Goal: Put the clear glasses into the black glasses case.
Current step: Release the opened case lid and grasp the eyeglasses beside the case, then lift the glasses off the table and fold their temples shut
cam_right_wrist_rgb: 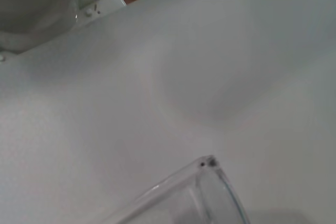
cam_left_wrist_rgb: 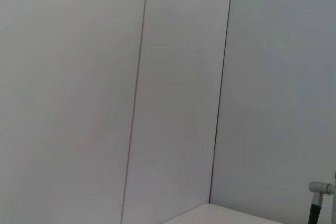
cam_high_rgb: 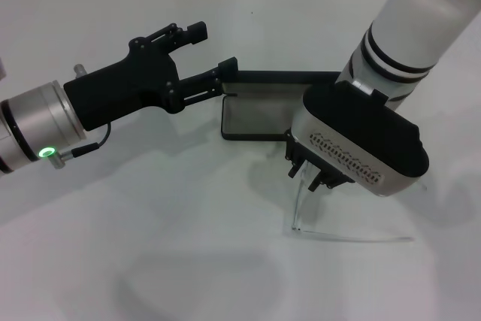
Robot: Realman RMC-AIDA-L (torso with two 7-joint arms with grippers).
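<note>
- Fingers first: the left gripper [cam_high_rgb: 201, 56] has its two black fingers [cam_high_rgb: 197, 31] spread wide with nothing between them. One tip lines up with the left end of the black glasses case [cam_high_rgb: 259, 107] in the head view, but whether it's touching or steadying it, can't say for sure.
- The case is lying open toward the far edge of the white table [cam_high_rgb: 150, 261], roughly mid-table, lid up at the back, grey lining showing.
- Just right of that, the right gripper [cam_high_rgb: 316, 171] is tipped down over the clear glasses [cam_high_rgb: 301, 201], which sit on the table just in front of the case's right end. Its fingers look pinched on the top of the lens, but the wrist housing covers most of it, so I honestly can't tell if it has a real grip.
- The right wrist view shows a lens corner [cam_right_wrist_rgb: 210, 192], bare table, and past the table edge a white rounded thing and a shoe on the floor.
- What could go wrong, my guess: slick thin plastic, so a pinch on the rim could slip or twist on the lift. One arm sticks out along the table, and could catch the case's front wall going in.
- If the left tip nudges the case, it could slide or the lid might drop.
- Count: one pair of glasses, one case, two grippers.
</note>
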